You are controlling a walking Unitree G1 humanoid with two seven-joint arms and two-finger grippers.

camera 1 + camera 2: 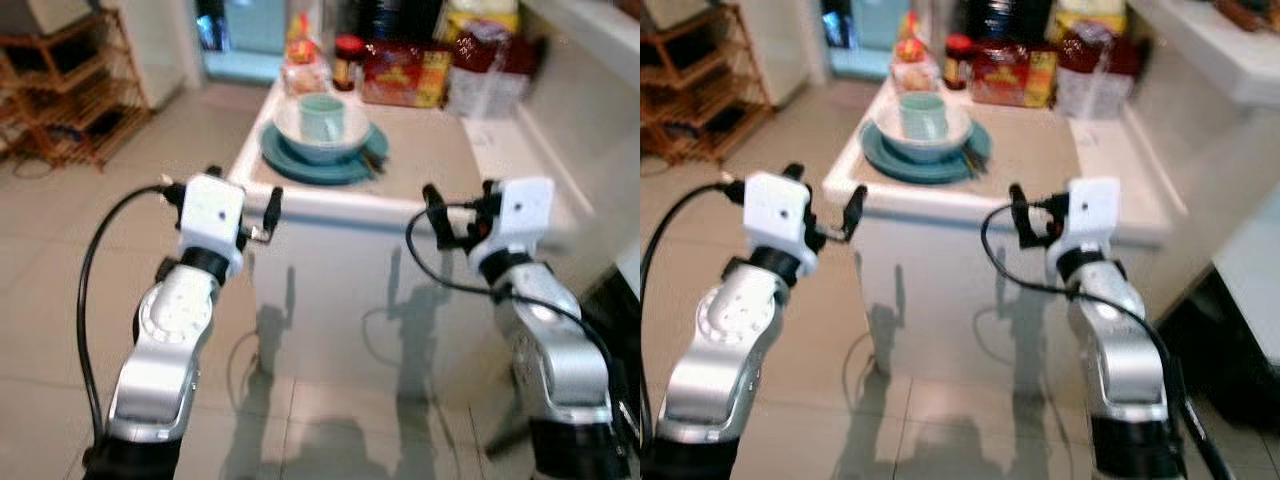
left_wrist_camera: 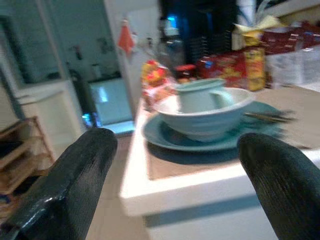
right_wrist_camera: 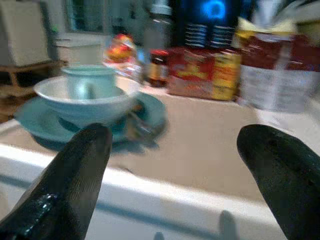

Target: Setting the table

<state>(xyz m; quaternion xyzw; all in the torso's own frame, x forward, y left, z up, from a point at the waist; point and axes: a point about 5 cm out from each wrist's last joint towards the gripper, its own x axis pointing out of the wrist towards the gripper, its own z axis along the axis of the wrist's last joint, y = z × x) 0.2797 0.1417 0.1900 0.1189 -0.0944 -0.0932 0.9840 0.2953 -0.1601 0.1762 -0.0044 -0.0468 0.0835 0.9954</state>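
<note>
Both grippers [image 1: 272, 212] [image 1: 432, 212] short of counter edge [image 1: 340, 208]

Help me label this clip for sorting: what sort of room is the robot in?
Most likely a home kitchen or dining corner: a white counter holds a stacked plate, bowl and cup, with packaged food and a jar behind.

Motion blur softened every view. The chopsticks [image 2: 270, 116] on the teal plate [image 1: 300, 160] were smeared streaks, their count unreadable. Labels on the red box [image 3: 202, 72] and jar [image 1: 348, 62] could not be read. The cup's [image 1: 923, 115] base sat hidden inside the bowl [image 2: 210, 112]; the wooden shelf [image 1: 70, 90] was cropped at the edge.
</note>
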